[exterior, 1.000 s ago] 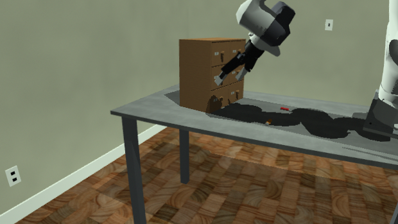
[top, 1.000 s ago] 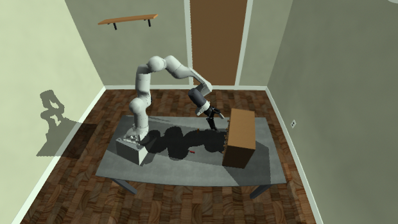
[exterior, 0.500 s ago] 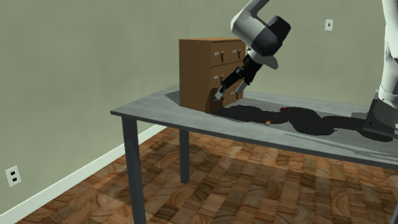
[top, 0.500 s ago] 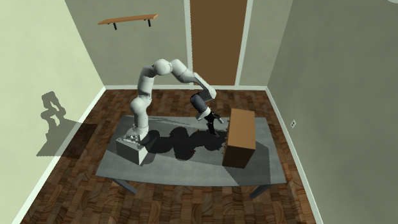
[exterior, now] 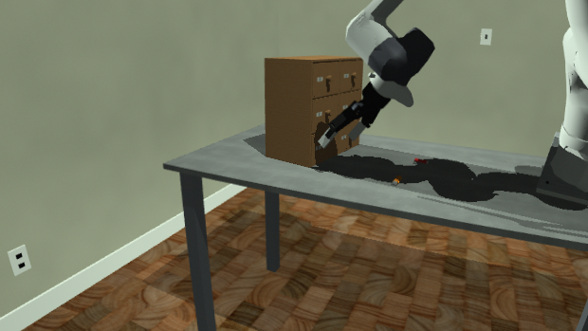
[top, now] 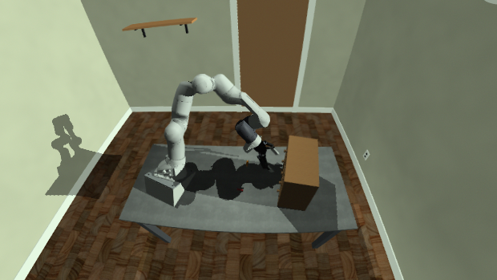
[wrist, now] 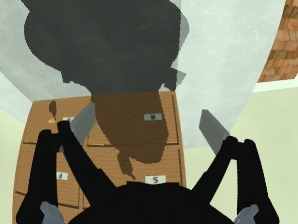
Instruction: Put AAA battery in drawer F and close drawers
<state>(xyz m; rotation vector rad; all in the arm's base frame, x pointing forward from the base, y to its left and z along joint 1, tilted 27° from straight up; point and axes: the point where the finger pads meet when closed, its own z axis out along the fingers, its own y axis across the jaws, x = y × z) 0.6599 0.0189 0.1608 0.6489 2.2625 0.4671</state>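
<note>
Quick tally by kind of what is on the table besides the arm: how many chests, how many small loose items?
Chest: 1
Small red item: 1
Small orange-tipped item: 1
Total: 3
The two small items are too tiny to identify; the open gripper holds nothing.

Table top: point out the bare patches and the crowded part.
Bare: the near strip of the table in the top view, between the arm's base and the chest. Crowded: before the chest's drawers, where the open, unloaded gripper hangs.
</note>
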